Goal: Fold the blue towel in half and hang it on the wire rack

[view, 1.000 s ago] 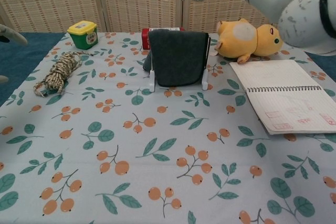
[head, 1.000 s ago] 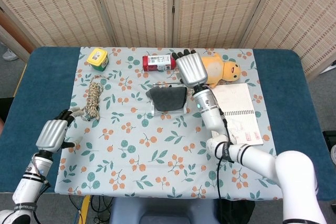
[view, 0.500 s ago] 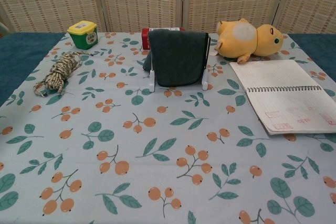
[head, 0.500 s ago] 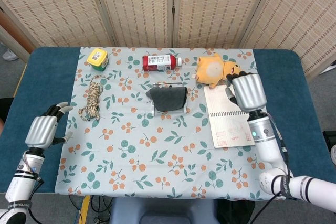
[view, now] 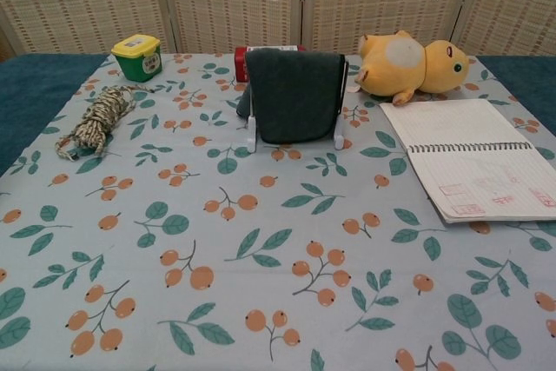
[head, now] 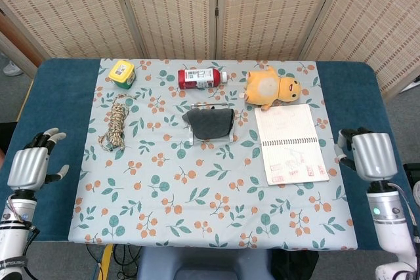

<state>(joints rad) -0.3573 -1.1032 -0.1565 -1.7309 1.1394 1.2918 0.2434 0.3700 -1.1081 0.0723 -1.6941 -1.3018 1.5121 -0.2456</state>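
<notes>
We see the towel draped over the wire rack near the far middle of the table, hanging down the rack's near face, with the rack's white feet showing at either lower corner. Just behind it lies a red bottle on its side. To the right of the rack sits a yellow plush toy, and nearer than that an open spiral notebook lies flat on the patterned cloth. To the far left stands a small yellow and green jar, with a coil of rope just nearer than it. Our left hand hovers off the left edge of the cloth, fingers apart and holding nothing. Our right hand hangs over the table's right edge, likewise released and empty, well apart from the towel.
</notes>
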